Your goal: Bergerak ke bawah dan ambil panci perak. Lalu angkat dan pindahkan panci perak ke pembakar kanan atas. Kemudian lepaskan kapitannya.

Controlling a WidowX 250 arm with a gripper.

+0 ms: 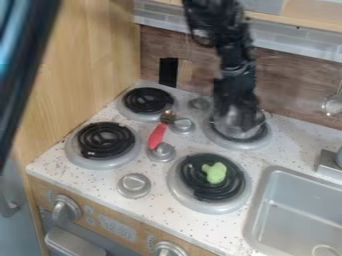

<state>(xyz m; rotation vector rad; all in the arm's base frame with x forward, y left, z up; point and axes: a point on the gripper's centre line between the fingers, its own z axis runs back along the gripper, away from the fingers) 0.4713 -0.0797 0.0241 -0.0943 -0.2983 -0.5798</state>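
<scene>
Upper right burner (244, 144): serving as landmark; its ring is showing around the pot's base.
Silver pot (235, 123): appearing to be sitting over that burner, probably because this is its goal; whether the coil is bearing its full weight, cannot tell.
Gripper (235, 104): hanging low over the same burner, overlapping the pot's upper part, presumably for placing and letting go. Wide, narrow or gripping the pot: cannot tell.
Green toy (215, 172): resting on the coil in front of the landmark, as if posing as food.
Red-handled spoon (157, 136): lying left of the landmark, likely leaving the pot's spot free.
Release: apparently done; lifting off askew could be dragging the pot.
</scene>
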